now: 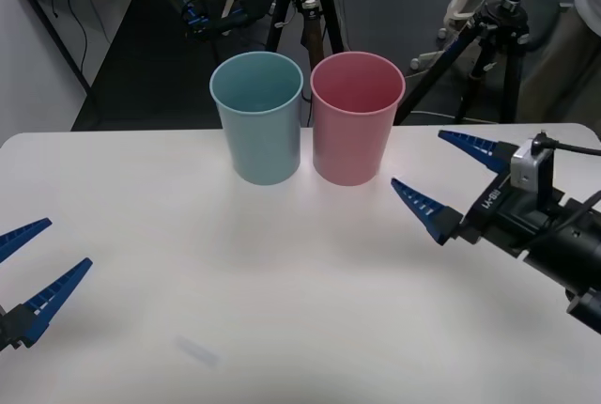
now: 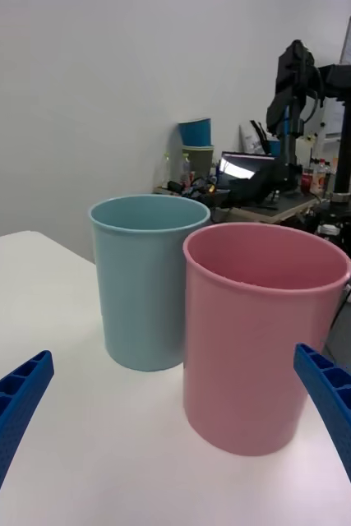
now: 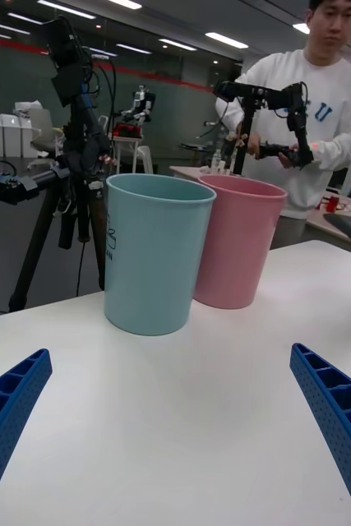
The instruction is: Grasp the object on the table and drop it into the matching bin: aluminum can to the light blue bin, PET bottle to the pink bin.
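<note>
Blue bin (image 1: 257, 129) and pink bin (image 1: 356, 129) stood touching on your table (image 1: 282, 282).
Your left gripper (image 1: 36, 269) and right gripper (image 1: 440, 175) both hung spread wide, holding nothing.

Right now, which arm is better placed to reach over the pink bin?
Right, probably. The right gripper is open, just beside the pink bin on its own side. The left gripper, also open, sits at the near left edge of the table, with the light blue bin nearer to it.
</note>
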`<state>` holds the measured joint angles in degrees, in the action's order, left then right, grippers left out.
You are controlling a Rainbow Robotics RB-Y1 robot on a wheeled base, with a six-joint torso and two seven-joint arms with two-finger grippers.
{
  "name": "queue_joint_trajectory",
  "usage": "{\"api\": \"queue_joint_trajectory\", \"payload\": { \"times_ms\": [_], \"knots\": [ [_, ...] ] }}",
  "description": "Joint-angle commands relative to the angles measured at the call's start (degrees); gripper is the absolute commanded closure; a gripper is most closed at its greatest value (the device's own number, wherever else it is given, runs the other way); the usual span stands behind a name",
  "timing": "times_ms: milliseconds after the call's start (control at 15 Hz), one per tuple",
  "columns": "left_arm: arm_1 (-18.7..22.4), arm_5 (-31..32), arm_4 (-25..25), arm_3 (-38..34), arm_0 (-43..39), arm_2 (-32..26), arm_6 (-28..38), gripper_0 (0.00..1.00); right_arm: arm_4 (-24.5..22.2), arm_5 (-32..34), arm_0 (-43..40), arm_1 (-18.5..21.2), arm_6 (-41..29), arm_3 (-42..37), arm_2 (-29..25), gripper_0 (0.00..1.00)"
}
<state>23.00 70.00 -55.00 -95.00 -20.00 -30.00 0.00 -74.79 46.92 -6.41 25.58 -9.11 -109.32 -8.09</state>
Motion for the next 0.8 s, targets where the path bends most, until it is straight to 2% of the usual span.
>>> {"api": "queue_joint_trajectory", "payload": {
  "times_ms": [67, 400, 800],
  "knots": [
    [0.0, 0.0, 0.0, 0.0, 0.0, 0.0, 0.0, 0.0, 3.0, 4.8, -5.5, 0.0, 0.3, 0.1, -5.9, 0.0],
    [0.0, 0.0, 0.0, 0.0, 0.0, 0.0, 0.0, 0.0, 6.1, 6.3, -13.1, 0.0, -0.1, 0.1, -12.8, 0.0],
    [0.0, 0.0, 0.0, 0.0, 0.0, 0.0, 0.0, 0.0, 7.6, 7.7, -16.0, 0.0, 0.1, 0.1, -17.4, 0.0]
  ]
}}
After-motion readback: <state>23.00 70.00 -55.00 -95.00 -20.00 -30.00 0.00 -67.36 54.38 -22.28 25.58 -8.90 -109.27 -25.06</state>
